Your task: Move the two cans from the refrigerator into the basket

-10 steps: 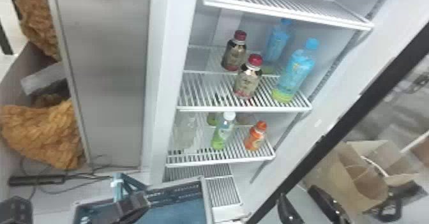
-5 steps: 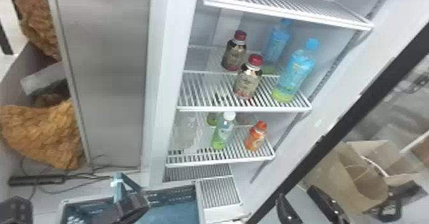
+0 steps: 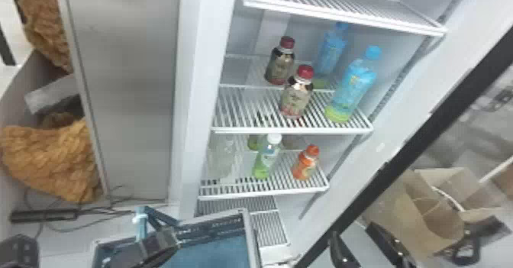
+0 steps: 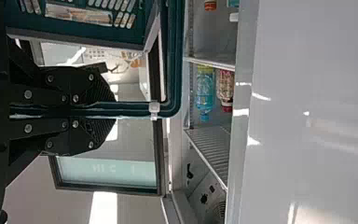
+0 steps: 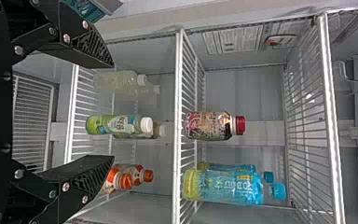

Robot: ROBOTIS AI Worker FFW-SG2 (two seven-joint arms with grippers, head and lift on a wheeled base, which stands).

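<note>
Refrigerator shelves (image 3: 238, 129), upright bottles (image 3: 353, 86), printed labels (image 3: 297, 98)

On a white wire shelf (image 3: 244, 129) before us, two red-capped bottles with patterned labels (image 3: 296, 99) stand upright beside two blue-capped, translucent blue plastic bottles (image 3: 353, 89). On the white wire rack below (image 3: 263, 194), we see white-capped green bottles (image 3: 267, 158) standing between orange bottles with orange caps (image 3: 305, 166) and colourless, pale-capped bottles (image 5: 116, 80).
</note>
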